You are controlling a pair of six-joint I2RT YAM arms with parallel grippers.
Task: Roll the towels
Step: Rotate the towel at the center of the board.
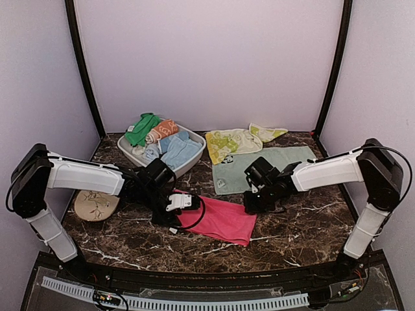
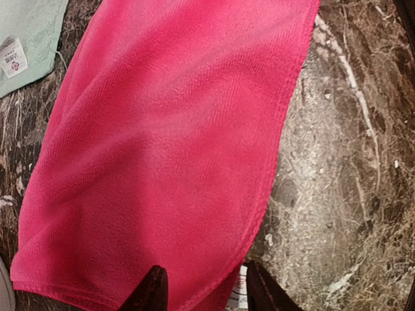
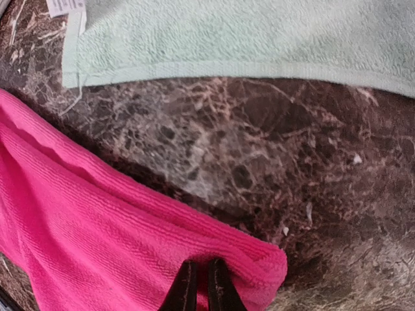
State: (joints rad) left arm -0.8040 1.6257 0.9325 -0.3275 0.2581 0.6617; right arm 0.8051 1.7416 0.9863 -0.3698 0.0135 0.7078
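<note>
The hot-pink towel [image 1: 219, 220] lies flat on the marble table [image 1: 292, 233], between both arms. My left gripper [image 2: 204, 293] is open at its left end, one finger over the cloth and the other just off the hem by a white label [image 2: 240, 285]. My right gripper [image 3: 198, 286] is at the right end, its fingers nearly together and pinching a bunched fold of the pink towel [image 3: 130, 240]. The pale mint towel [image 1: 259, 170] lies spread behind the right gripper. The yellow-lime patterned towel [image 1: 237, 141] lies behind that, by the back wall.
A grey basket [image 1: 189, 163] holding green, orange and blue cloths stands at the back left. A beige patterned plate [image 1: 96, 205] lies under the left arm. The mint towel's edge [image 3: 259, 45] runs just beyond the pink one. Dark posts frame the back corners.
</note>
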